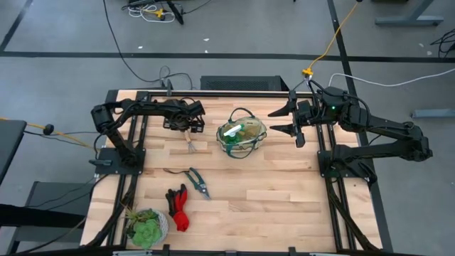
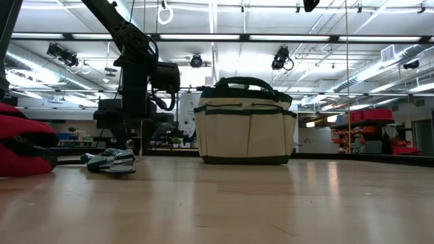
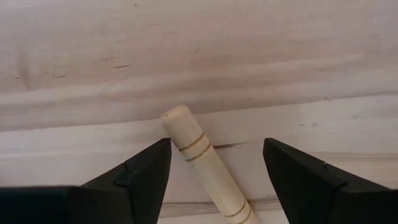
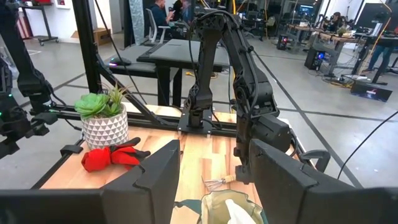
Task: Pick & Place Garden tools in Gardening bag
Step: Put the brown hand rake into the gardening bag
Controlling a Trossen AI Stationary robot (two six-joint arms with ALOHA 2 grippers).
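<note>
tan gardening bag (image 1: 242,135) stands upright mid-table; wooden-handled fork (image 1: 190,144), shears (image 1: 197,181), red gloves (image 1: 178,208) lie left of it

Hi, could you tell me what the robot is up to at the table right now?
It is packing garden tools into the gardening bag. The left tool is low over a wooden-handled hand fork beside the bag, open, with the handle between its fingers and not yet gripped. The right tool waits open on the bag's other side, holding nothing. The pruning shears and red-and-black gloves lie on the table; a white-handled piece is already in the bag.
</note>
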